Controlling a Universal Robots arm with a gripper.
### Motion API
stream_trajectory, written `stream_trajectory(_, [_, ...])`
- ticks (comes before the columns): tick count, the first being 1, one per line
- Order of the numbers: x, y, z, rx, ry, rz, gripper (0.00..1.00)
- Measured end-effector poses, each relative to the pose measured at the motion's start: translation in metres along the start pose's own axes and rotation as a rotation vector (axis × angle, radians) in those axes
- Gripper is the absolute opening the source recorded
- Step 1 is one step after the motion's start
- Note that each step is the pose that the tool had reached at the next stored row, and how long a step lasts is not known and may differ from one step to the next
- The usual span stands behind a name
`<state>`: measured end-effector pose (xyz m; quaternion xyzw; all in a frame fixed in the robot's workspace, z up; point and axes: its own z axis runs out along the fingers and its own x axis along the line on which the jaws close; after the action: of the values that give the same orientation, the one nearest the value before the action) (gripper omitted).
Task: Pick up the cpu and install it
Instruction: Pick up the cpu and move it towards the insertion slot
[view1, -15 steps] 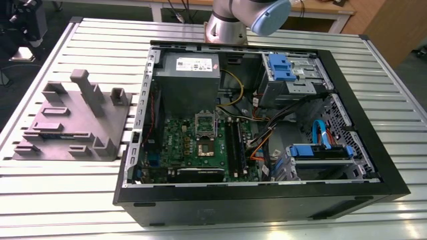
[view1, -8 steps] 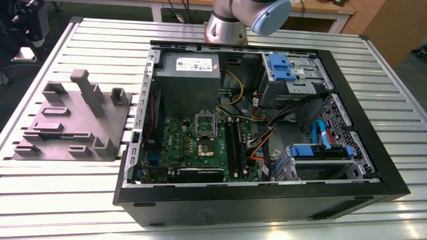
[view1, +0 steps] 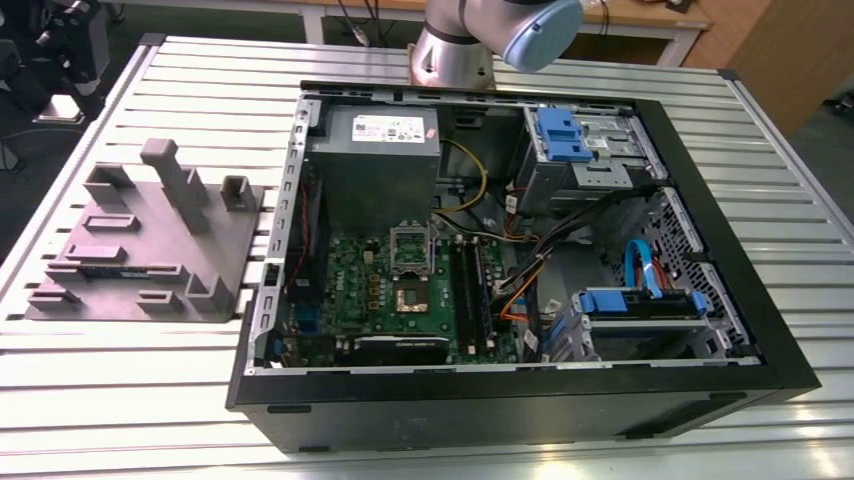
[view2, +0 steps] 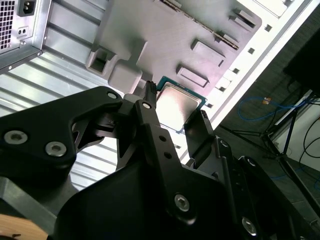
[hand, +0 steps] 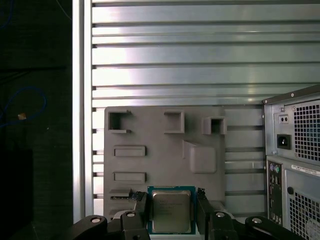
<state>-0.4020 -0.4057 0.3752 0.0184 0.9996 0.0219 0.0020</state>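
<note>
The cpu (hand: 171, 211) is a small square chip with a silvery top and a thin pale-green rim. It sits between the two black fingers of my gripper (hand: 171, 202), which is shut on it, high above the grey fixture block (hand: 160, 140). The second wrist view shows the same grip: the cpu (view2: 180, 102) is clamped in my gripper (view2: 175, 107) over the fixture block (view2: 165, 35). In the exterior view the open computer case (view1: 534, 400) lies on the table. The dark cpu socket (view1: 410, 296) on its green motherboard has its metal frame (view1: 411, 245) hinged up.
The grey fixture block (view1: 134, 250), with posts and pockets, stands at the exterior view's left of the case on the slatted aluminium table (view1: 160, 400). Inside the case are a grey power supply (view1: 380, 150), blue drive bays (view1: 574, 140) and loose cables (view1: 534, 270). The arm's base (view1: 454, 50) stands behind the case.
</note>
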Motion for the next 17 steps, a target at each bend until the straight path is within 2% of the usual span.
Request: stream_trajectory(17, [-0.004, 0.0001, 0.0, 0.0, 0.0, 0.0, 0.47])
